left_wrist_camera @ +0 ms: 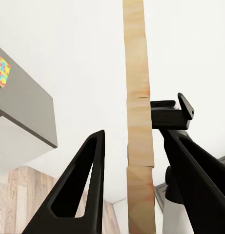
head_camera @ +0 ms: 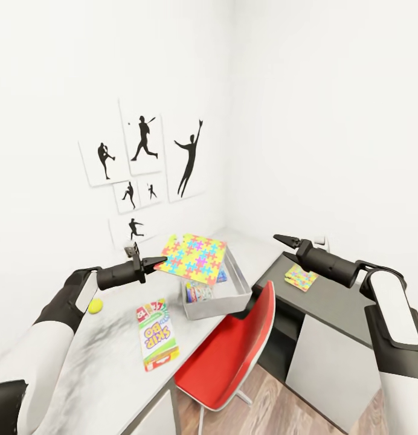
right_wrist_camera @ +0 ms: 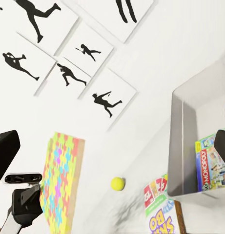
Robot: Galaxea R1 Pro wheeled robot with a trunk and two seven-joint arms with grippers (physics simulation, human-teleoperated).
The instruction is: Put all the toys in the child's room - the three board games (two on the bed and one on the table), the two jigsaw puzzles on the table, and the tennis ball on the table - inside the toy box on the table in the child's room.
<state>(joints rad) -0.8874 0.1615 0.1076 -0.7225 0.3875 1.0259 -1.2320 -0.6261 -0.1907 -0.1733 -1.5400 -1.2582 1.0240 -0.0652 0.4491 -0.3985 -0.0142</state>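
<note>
Pretty clearly a kid's bedroom in a home. White walls meet in a corner, and the upper left of the frame has a cluster of black silhouette sports pictures point(head_camera: 142, 175). A light mottled counter point(head_camera: 106, 356) carries toys: a SKIP-BO box point(head_camera: 155, 334), a small yellow-green ball point(head_camera: 95, 306) and a grey toy box point(head_camera: 216, 302). A red chair point(head_camera: 230, 353) sits on the wood-plank floor point(head_camera: 263, 405) at lower centre.

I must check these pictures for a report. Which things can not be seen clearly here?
- Toy box contents, head view: the held puzzle covers most.
- Monopoly box, right wrist view: cut by the bin wall and a dark finger.
- Second puzzle, head view: partly behind the right end effector.
</note>
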